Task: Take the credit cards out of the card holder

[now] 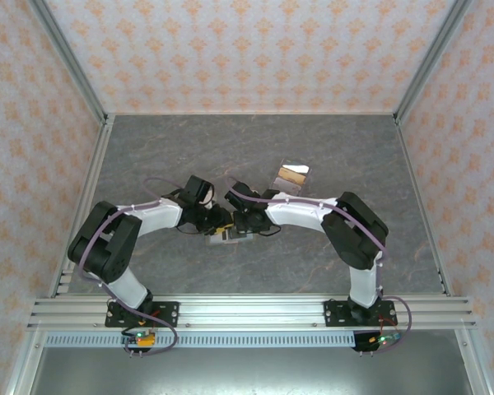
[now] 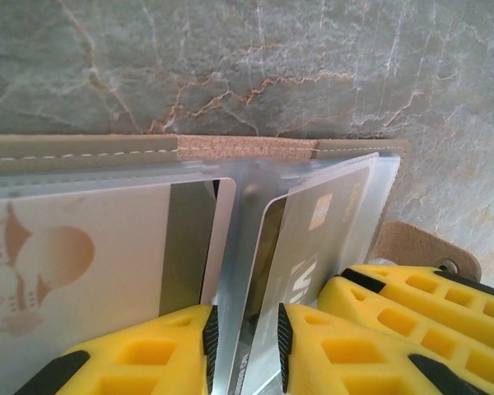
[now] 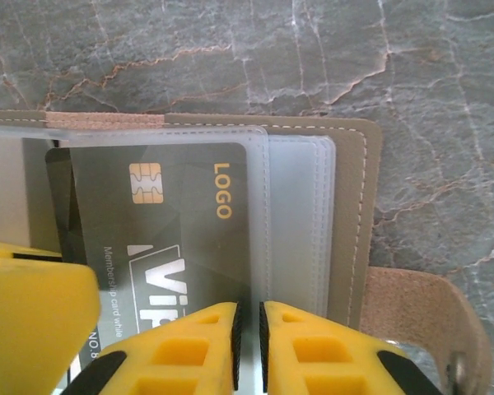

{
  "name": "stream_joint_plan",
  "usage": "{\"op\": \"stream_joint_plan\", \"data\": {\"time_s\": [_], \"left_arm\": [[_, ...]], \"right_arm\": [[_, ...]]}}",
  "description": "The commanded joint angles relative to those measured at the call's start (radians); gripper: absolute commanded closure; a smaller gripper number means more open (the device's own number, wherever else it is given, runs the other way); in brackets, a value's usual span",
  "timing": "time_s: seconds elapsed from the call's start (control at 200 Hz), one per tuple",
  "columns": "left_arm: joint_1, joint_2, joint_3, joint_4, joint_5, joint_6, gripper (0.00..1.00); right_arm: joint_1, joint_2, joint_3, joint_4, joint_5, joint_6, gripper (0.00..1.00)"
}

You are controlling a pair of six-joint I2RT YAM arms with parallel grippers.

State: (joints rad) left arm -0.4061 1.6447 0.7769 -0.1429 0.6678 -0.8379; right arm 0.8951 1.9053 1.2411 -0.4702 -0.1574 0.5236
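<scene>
Inspecting the card holder (image 3: 364, 206), we found left gripper (image 2: 247, 346) open and right gripper (image 3: 249, 346) nearly closed around clear sleeve (image 3: 296, 214) at its near edge; dark credit card (image 3: 165, 234) pointed lengthwise at the right.

Olive-taupe card holder (image 3: 358, 206) lies open (clear sleeves (image 3: 300, 206) fanned); dark card (image 3: 173, 222) and pale card (image 2: 74, 263) sleeved inside.

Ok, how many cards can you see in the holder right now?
2. A pale card with an orange picture sits in one clear sleeve of the card holder; a dark VIP card sits in the sleeve beside it. Others may be hidden behind.
</scene>
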Motion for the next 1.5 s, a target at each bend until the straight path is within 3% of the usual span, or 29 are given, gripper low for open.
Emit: {"op": "stream_joint_plan", "data": {"time_s": [0.0,1.086,1.396,1.496], "left_arm": [[-0.006,0.022,-0.012,0.034,0.024,0.007,0.73],[-0.004,-0.091,-0.019,0.062,0.078,0.009,0.87],[0.023,-0.092,-0.009,-0.049,0.020,0.058,1.00],[0.042,-0.112,-0.009,-0.084,0.007,0.077,1.00]], "right_arm": [[-0.003,0.024,0.013,-0.023,-0.010,0.003,0.84],[-0.007,0.054,0.038,-0.077,0.027,0.017,0.87],[-0.011,0.042,0.029,-0.070,0.025,0.023,0.87],[-0.016,0.029,0.018,-0.063,0.026,0.027,0.87]]}}
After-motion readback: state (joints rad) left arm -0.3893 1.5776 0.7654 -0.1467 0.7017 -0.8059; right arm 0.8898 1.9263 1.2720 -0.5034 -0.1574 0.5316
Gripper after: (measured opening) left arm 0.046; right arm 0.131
